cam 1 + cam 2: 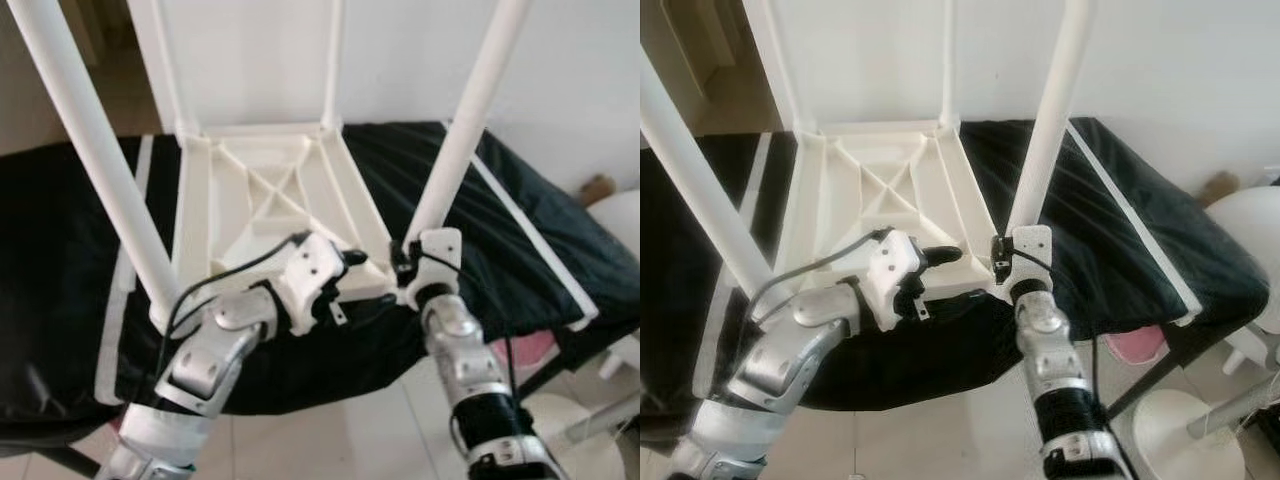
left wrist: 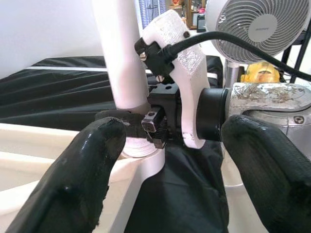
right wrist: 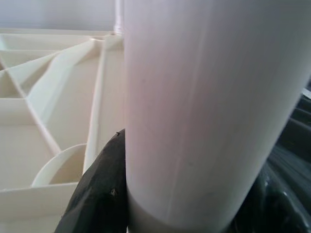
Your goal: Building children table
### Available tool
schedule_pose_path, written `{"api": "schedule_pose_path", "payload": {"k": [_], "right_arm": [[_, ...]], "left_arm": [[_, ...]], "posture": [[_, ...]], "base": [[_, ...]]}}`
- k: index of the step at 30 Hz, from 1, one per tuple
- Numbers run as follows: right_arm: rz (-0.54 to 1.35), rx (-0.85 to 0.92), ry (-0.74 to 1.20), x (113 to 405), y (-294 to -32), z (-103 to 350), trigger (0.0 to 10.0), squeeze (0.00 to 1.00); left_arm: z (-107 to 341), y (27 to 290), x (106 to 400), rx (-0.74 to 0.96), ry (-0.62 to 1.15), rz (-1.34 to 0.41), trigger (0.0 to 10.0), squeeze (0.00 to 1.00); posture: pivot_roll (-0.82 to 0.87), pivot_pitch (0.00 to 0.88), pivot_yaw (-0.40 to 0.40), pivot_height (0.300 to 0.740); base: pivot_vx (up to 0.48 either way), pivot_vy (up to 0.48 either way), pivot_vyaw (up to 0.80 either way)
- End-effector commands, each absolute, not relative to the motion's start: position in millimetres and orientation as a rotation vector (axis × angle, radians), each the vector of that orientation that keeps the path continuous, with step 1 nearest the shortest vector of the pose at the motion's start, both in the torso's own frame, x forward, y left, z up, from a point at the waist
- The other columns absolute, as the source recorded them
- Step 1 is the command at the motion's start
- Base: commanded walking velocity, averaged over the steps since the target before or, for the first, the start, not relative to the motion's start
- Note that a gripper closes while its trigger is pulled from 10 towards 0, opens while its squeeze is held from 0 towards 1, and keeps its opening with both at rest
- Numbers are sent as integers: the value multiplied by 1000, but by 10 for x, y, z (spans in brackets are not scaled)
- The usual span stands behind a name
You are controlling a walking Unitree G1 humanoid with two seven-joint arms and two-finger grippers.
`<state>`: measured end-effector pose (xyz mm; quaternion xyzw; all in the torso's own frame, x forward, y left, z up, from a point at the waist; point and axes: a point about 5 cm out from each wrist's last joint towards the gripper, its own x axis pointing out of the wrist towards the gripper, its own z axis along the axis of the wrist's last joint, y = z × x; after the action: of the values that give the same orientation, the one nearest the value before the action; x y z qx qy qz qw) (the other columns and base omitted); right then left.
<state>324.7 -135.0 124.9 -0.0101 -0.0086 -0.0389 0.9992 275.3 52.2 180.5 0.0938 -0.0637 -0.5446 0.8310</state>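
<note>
The white children's table (image 1: 270, 200) lies upside down on a black-covered surface, its ribbed underside facing up. White legs stand up from its corners. My right gripper (image 1: 408, 262) is shut on the near-right leg (image 1: 465, 130) right at its base socket; in the right wrist view a black finger (image 3: 104, 189) presses against that leg (image 3: 204, 111). My left gripper (image 1: 345, 262) hovers over the table's front edge just left of that corner. It is open, with its fingers (image 2: 73, 179) wide apart and nothing between them, and it looks toward the leg (image 2: 121, 53).
The near-left leg (image 1: 100, 150) rises close beside my left arm. Black cloth (image 1: 60, 250) with white stripes covers the support. A white fan (image 2: 265, 26) and a round white stool (image 1: 1250, 240) stand to the right, above the tiled floor (image 1: 960, 430).
</note>
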Motion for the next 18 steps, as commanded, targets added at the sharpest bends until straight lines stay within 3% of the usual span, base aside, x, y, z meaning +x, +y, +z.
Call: {"api": "schedule_pose_path", "payload": {"k": [1,3,18], "right_arm": [[-147,-16,83,3175,-1389,1053,10000,0],[-76,-4,57,3175,-1260,1095,10000,0],[-115,-15,53,3159,-1281,1135,10000,0]], "left_arm": [[1791,540,2768,202,-126,-1140,10000,0],[1782,527,2751,192,-126,-1138,10000,0],[1782,529,2748,191,-129,-1136,10000,0]], "posture": [[50,0,-57,740],[51,0,-62,740],[57,0,-74,740]], "base": [[0,0,0],[0,0,0],[0,0,0]]}}
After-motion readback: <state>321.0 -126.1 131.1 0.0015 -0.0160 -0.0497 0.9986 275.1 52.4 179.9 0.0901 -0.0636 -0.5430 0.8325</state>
